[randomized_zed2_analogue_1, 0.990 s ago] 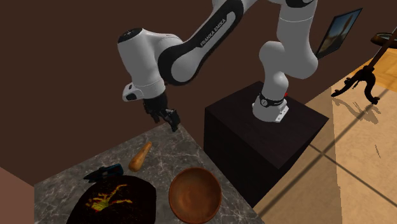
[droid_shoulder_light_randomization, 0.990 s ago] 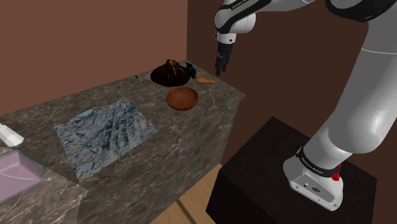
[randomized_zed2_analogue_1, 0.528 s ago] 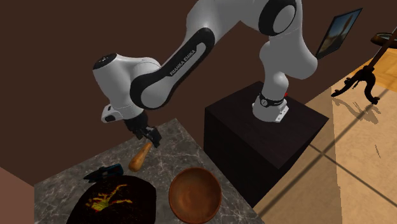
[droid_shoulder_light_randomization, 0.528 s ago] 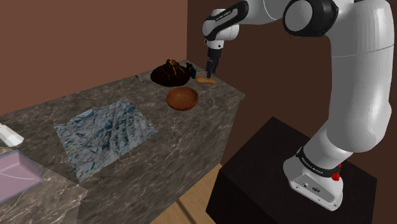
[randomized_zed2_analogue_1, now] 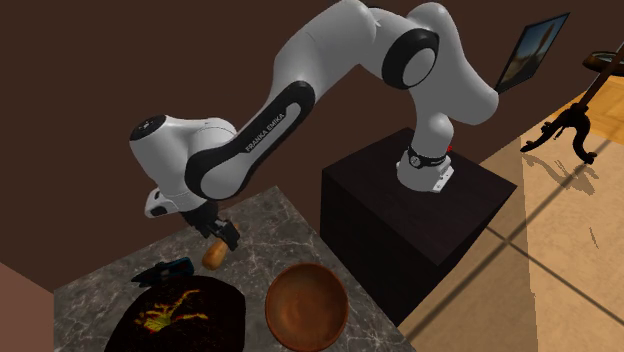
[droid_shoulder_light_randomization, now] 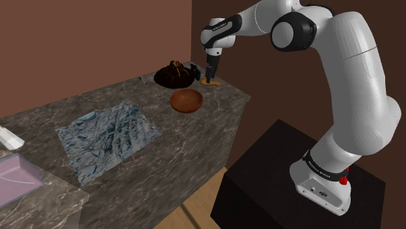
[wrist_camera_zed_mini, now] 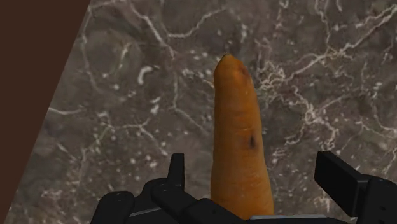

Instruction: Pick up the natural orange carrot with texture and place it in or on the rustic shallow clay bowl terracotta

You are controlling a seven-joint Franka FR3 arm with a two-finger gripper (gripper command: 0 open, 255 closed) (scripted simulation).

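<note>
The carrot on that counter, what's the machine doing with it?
A white robot arm holds its black pincer low over the orange carrot lying on the marbled counter. The pincer is open, one finger on each side of the carrot without touching, so nothing is lifted yet. The brown bowl it should go into sits nearby, empty.

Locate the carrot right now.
The carrot lies at the counter's far end in the shoulder view, just beyond the brown bowl, straddled by the open hand.
</note>
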